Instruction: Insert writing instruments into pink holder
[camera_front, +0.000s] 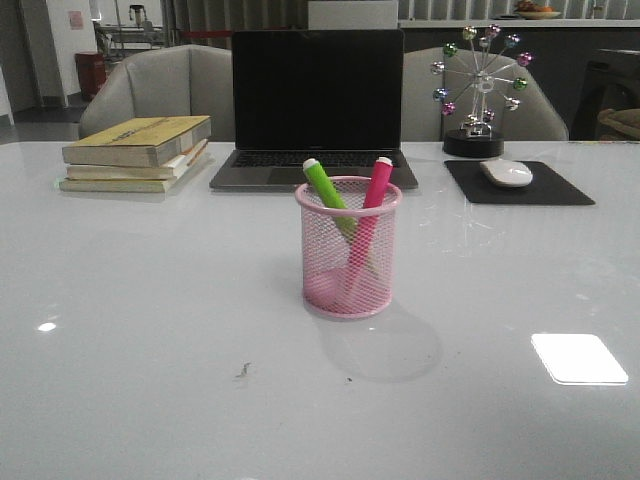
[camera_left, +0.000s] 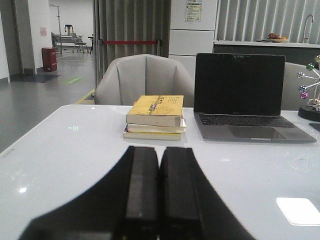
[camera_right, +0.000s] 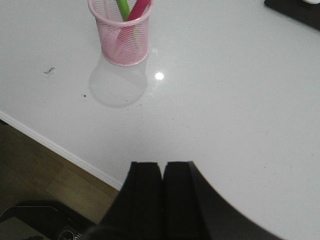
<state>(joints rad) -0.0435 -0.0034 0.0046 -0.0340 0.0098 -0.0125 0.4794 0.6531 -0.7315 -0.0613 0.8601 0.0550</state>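
The pink wire-mesh holder (camera_front: 348, 250) stands upright mid-table, in front of the laptop. Inside it lean a bright green marker (camera_front: 327, 187) and a hot pink marker (camera_front: 376, 186), crossing, their tops above the rim. The right wrist view shows the same holder (camera_right: 122, 37) with the green marker (camera_right: 122, 8) and pink marker (camera_right: 138, 9) in it. My right gripper (camera_right: 161, 166) is shut and empty, well back from the holder near the table's front edge. My left gripper (camera_left: 159, 150) is shut and empty, facing the books. Neither gripper shows in the front view.
A stack of yellow books (camera_front: 140, 152) lies at the back left, an open laptop (camera_front: 316, 105) behind the holder. A black mouse pad (camera_front: 520, 185) with a white mouse (camera_front: 506, 172) and a small ferris-wheel ornament (camera_front: 478, 90) sit at the back right. Grey chairs stand behind the table.
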